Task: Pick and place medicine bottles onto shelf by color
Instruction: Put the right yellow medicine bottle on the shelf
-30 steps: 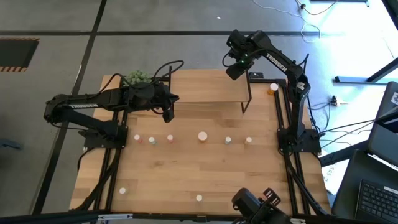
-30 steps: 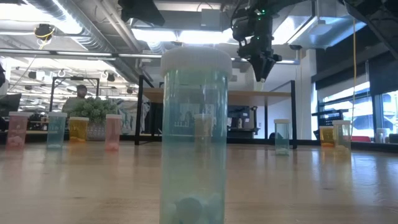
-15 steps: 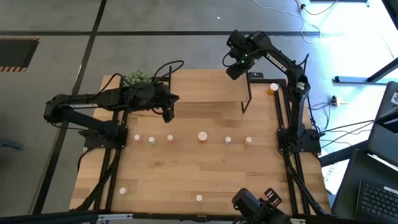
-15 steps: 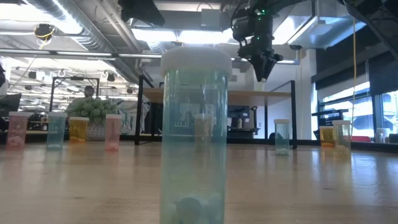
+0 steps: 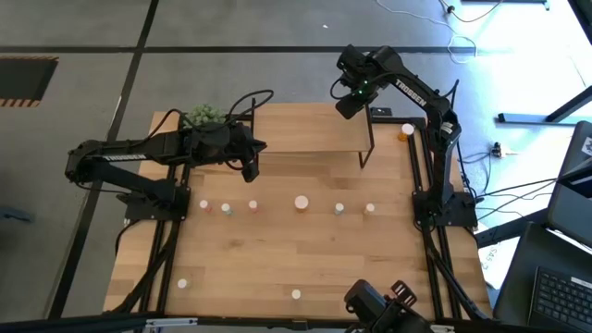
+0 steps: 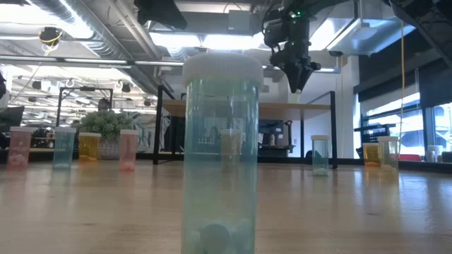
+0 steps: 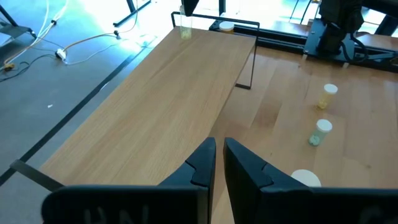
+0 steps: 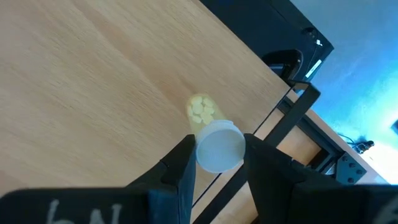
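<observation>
My right gripper (image 5: 348, 104) points down over the far right corner of the shelf (image 5: 305, 134), shut on a pale yellow medicine bottle (image 8: 202, 112) with a white cap. In the left wrist view that bottle (image 7: 185, 28) stands upright at the board's end. My left gripper (image 5: 252, 169) hangs shut and empty over the shelf's near edge. Several small bottles stand in a row (image 5: 252, 205) on the table in front of the shelf, with a bigger one (image 5: 302, 202) among them. My right gripper pinches the bottle's white cap (image 8: 202, 152) between its two fingers, one on each side. The fingers come from above and point down. The bottle stays upright below them at the shelf's far right corner; whether its base rests on the board I cannot tell.
A spiky green plant (image 5: 203, 115) stands at the shelf's far left end. An orange bottle (image 5: 404, 130) stands on the table right of the shelf. Two more bottles (image 5: 183, 284) (image 5: 296, 295) stand near the table's front edge; one pale blue-green one (image 6: 220, 155) fills the low view.
</observation>
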Available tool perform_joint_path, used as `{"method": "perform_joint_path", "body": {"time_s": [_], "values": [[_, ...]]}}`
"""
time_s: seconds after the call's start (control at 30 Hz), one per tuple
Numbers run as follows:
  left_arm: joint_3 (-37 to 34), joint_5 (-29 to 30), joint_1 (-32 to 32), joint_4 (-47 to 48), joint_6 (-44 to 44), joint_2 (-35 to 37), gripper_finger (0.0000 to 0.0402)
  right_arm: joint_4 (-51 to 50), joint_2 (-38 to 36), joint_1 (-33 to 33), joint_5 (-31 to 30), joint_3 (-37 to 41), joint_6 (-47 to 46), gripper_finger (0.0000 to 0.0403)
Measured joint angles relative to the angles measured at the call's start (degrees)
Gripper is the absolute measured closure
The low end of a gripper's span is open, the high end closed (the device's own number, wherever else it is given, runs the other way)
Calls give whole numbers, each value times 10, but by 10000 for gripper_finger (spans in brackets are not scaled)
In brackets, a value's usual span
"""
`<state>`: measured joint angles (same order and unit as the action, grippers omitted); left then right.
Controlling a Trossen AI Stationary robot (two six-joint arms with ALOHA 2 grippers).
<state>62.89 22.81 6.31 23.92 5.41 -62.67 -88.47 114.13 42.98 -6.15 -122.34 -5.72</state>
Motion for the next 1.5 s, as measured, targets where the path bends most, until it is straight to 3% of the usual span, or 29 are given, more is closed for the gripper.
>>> {"method": "perform_joint_path", "body": {"time_s": [0.23, 0.4, 1.5], "values": [[0, 0, 0, 0, 0, 0, 374, -3, 0, 0, 1, 0, -20, 279], [0, 0, 0, 0, 0, 0, 374, -4, 0, 0, -32, 0, -18, 279], [0, 0, 0, 0, 0, 0, 374, 5, 11, -15, -24, 0, 32, 279]]}}
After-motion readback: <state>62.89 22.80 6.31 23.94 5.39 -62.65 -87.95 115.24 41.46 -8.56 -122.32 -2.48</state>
